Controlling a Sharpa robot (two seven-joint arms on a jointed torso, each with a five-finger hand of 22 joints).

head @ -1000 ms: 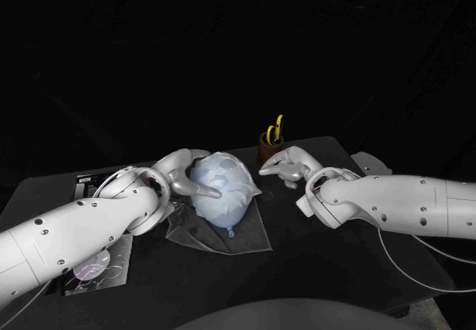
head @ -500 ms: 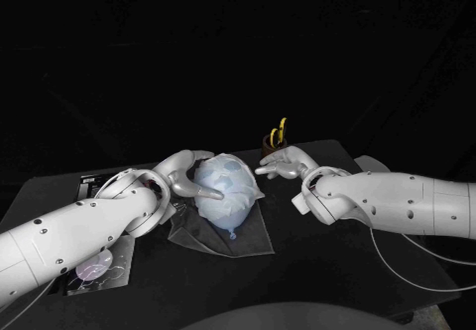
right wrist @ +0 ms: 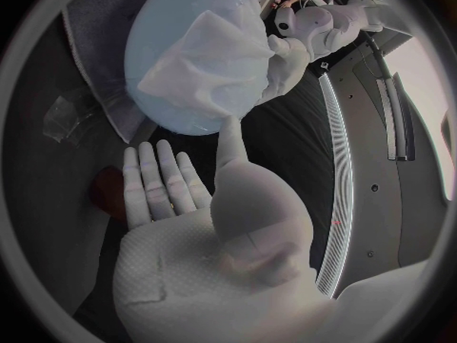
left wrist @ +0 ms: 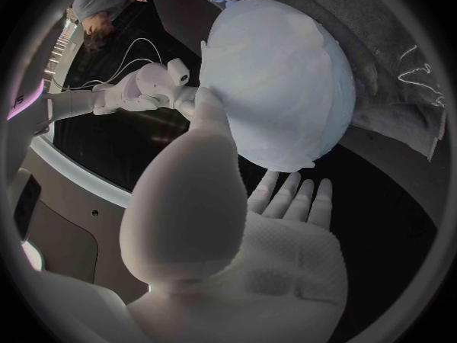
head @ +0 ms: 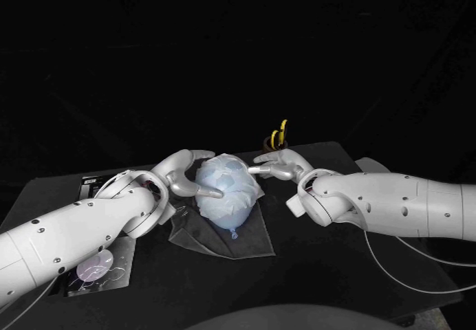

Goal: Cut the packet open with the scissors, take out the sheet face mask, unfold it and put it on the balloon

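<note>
**Both hands on the balloon, mask draped**

Your left hand (head: 179,176) is spread open and grips nothing, its thumb pressed to the balloon (head: 226,208). Your right hand (head: 280,166), just as open, tips its thumb onto the sheet mask (head: 226,173) draped over the balloon, mid-table (head: 327,275). Push unevenly and the balloon may roll, bunching the mask. Since a second ago, the right hand has closed in.

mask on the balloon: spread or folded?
Partly spread: the mask drapes over the balloon, wrinkled, with bare balloon showing beside it.

Left hand (left wrist: 233,236), fingers spread, thumb tip against pale balloon (left wrist: 281,76), crinkled clear film (left wrist: 404,91) beside it
</note>
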